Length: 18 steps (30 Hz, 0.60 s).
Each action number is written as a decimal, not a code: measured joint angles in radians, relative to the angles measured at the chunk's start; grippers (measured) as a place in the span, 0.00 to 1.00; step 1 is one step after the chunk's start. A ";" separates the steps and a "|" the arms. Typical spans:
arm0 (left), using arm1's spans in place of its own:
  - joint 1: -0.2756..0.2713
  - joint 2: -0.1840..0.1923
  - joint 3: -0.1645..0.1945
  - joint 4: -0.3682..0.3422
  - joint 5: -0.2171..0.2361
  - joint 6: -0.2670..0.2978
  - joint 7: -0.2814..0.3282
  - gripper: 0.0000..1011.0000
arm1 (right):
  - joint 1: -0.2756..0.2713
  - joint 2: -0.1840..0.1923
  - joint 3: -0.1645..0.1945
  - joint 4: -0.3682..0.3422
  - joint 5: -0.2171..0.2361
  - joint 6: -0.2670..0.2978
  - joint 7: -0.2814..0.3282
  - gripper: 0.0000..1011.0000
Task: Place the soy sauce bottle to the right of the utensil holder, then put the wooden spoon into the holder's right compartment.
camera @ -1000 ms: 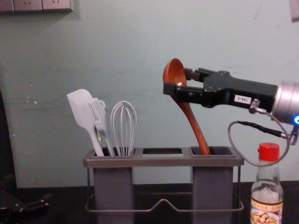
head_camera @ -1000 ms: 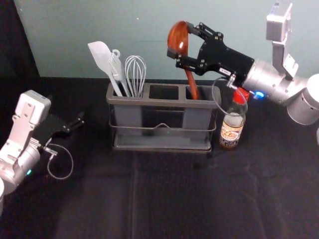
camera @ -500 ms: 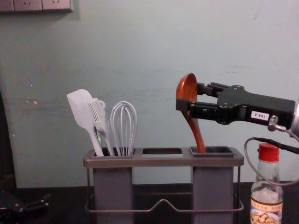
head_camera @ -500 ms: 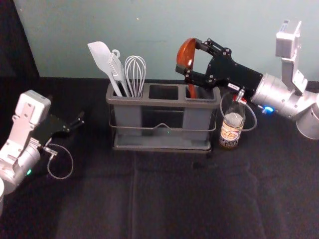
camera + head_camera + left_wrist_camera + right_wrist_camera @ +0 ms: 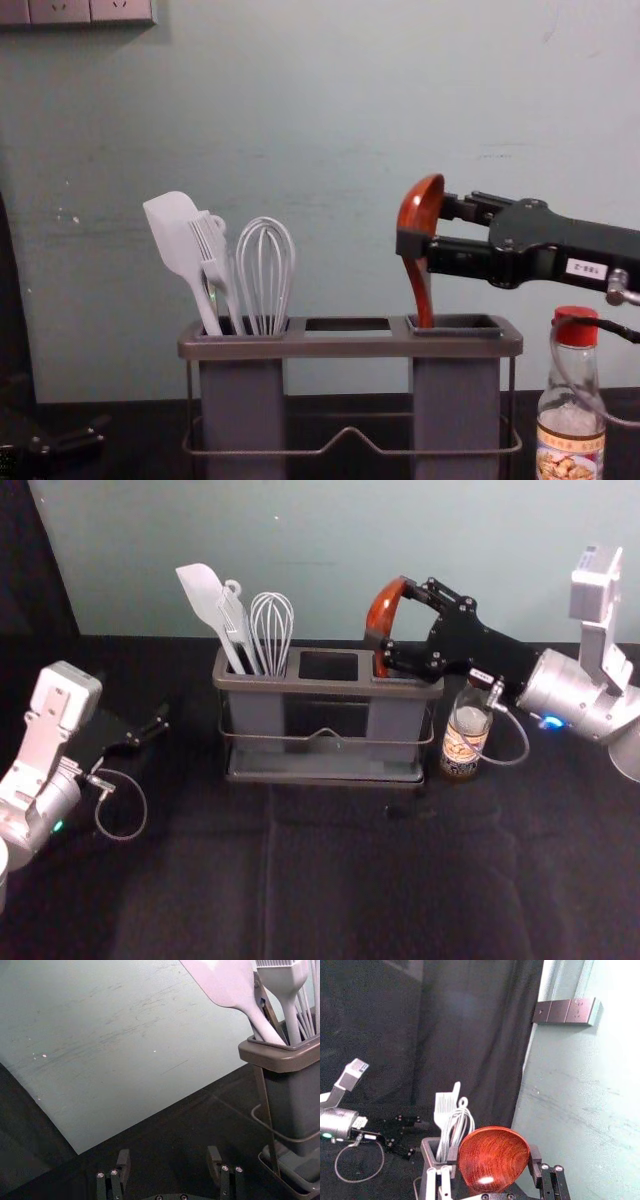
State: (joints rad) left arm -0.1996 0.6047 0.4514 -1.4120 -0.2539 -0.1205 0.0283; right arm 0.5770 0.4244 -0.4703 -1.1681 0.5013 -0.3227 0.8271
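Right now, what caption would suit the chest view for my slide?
Right end effector grips the wooden spoon, its handle reaching into the right compartment of the holder.

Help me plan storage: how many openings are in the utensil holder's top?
3: the left opening, with the whisk in it; the middle opening; and the right opening, where the wooden spoon's handle goes in.

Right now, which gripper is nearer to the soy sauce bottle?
The right. The right gripper is above and just left of the soy sauce bottle, its arm reaching over it; the left gripper is beyond the utensil holder's far left side.
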 joint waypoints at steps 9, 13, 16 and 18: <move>0.000 0.000 0.000 0.000 0.000 0.000 0.000 0.99 | -0.042 0.029 0.010 -0.039 0.003 0.005 -0.014 0.83; 0.000 0.000 0.000 0.000 0.000 0.000 0.000 0.99 | -0.057 0.038 0.013 -0.051 0.003 0.009 -0.017 0.83; 0.000 0.000 0.000 0.000 0.000 0.000 0.000 0.99 | -0.064 0.042 0.014 -0.056 0.003 0.011 -0.020 0.83; 0.000 0.000 0.000 0.000 0.000 0.000 0.000 0.99 | -0.069 0.044 0.015 -0.060 0.003 0.013 -0.022 0.83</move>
State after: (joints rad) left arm -0.1995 0.6047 0.4514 -1.4120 -0.2539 -0.1205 0.0283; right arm 0.5083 0.4682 -0.4550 -1.2278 0.5044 -0.3101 0.8046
